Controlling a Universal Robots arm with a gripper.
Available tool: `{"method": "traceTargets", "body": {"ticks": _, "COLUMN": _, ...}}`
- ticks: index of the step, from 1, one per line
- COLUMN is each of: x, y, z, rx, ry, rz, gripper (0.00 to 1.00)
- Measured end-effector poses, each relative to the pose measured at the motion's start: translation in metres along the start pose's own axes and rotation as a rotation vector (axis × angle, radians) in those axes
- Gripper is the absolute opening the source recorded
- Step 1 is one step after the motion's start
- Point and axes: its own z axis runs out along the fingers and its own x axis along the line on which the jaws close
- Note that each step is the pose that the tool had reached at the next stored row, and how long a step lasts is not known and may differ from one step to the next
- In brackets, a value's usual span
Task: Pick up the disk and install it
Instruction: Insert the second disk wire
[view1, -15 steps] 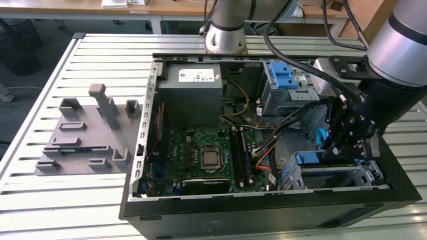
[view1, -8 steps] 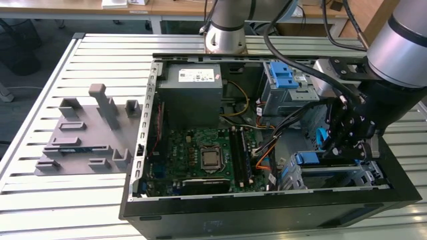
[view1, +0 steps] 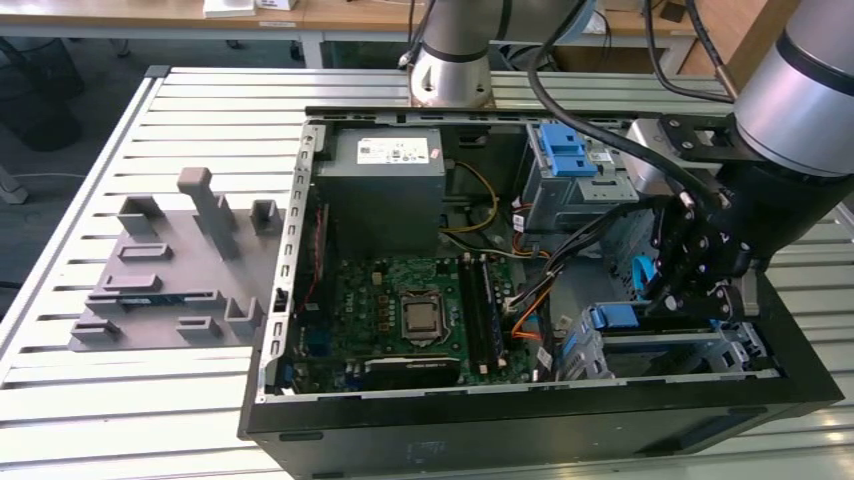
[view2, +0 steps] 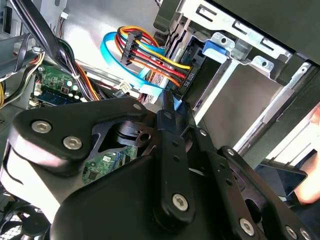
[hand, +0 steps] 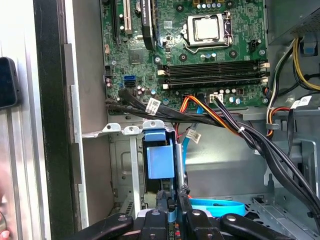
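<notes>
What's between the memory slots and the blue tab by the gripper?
In the first wrist view, a bundle of black and orange cables crosses between the memory slots and the blue tab by the gripper.

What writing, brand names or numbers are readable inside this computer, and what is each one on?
No text here is readable.
White sticker on the grey power supply: printed lines, too small to read.
White tags on the black cables in the first wrist view: too blurred to read.
Motherboard markings: too small to read.
</notes>
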Motion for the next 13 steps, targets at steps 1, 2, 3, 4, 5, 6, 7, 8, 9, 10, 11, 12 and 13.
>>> {"method": "traceTargets", "body": {"ticks": 1, "x": 0.0000, "y": 0.0000, "z": -0.0001, "rx": 0.0000, "ry": -0.0001, "rz": 0.000, "gripper": 0.23}}
{"method": "traceTargets", "body": {"ticks": 2, "x": 0.0000, "y": 0.0000, "z": -0.0002, "rx": 0.0000, "ry": -0.0001, "rz": 0.000, "gripper": 0.23}}
{"method": "traceTargets", "body": {"ticks": 3, "x": 0.0000, "y": 0.0000, "z": -0.0005, "rx": 0.0000, "ry": 0.0001, "rz": 0.000, "gripper": 0.23}}
{"method": "traceTargets", "body": {"ticks": 4, "x": 0.0000, "y": 0.0000, "z": -0.0007, "rx": 0.0000, "ry": 0.0001, "rz": 0.000, "gripper": 0.23}}
{"method": "traceTargets", "body": {"ticks": 5, "x": 0.0000, "y": 0.0000, "z": -0.0008, "rx": 0.0000, "ry": -0.0001, "rz": 0.000, "gripper": 0.23}}
{"method": "traceTargets", "body": {"ticks": 6, "x": 0.0000, "y": 0.0000, "z": -0.0010, "rx": 0.0000, "ry": 0.0000, "rz": 0.000, "gripper": 0.23}}
{"method": "traceTargets", "body": {"ticks": 7, "x": 0.0000, "y": 0.0000, "z": -0.0012, "rx": 0.0000, "ry": 0.0002, "rz": 0.000, "gripper": 0.23}}
{"method": "traceTargets", "body": {"ticks": 8, "x": 0.0000, "y": 0.0000, "z": -0.0013, "rx": 0.0000, "ry": 0.0001, "rz": 0.000, "gripper": 0.23}}
{"method": "traceTargets", "body": {"ticks": 9, "x": -0.0001, "y": 0.0000, "z": -0.0014, "rx": 0.0000, "ry": 0.0001, "rz": 0.000, "gripper": 0.23}}
{"method": "traceTargets", "body": {"ticks": 10, "x": -0.0001, "y": 0.0000, "z": -0.0016, "rx": 0.0000, "ry": 0.0001, "rz": 0.000, "gripper": 0.23}}
{"method": "traceTargets", "body": {"ticks": 11, "x": -0.0002, "y": 0.0000, "z": -0.0019, "rx": 0.0000, "ry": 0.0002, "rz": 0.000, "gripper": 0.23}}
{"method": "traceTargets", "body": {"ticks": 12, "x": -0.0002, "y": 0.0000, "z": -0.0022, "rx": 0.0000, "ry": 0.0002, "rz": 0.000, "gripper": 0.23}}
{"method": "traceTargets", "body": {"ticks": 13, "x": -0.0002, "y": 0.0000, "z": -0.0027, "rx": 0.0000, "ry": 0.0003, "rz": 0.000, "gripper": 0.23}}
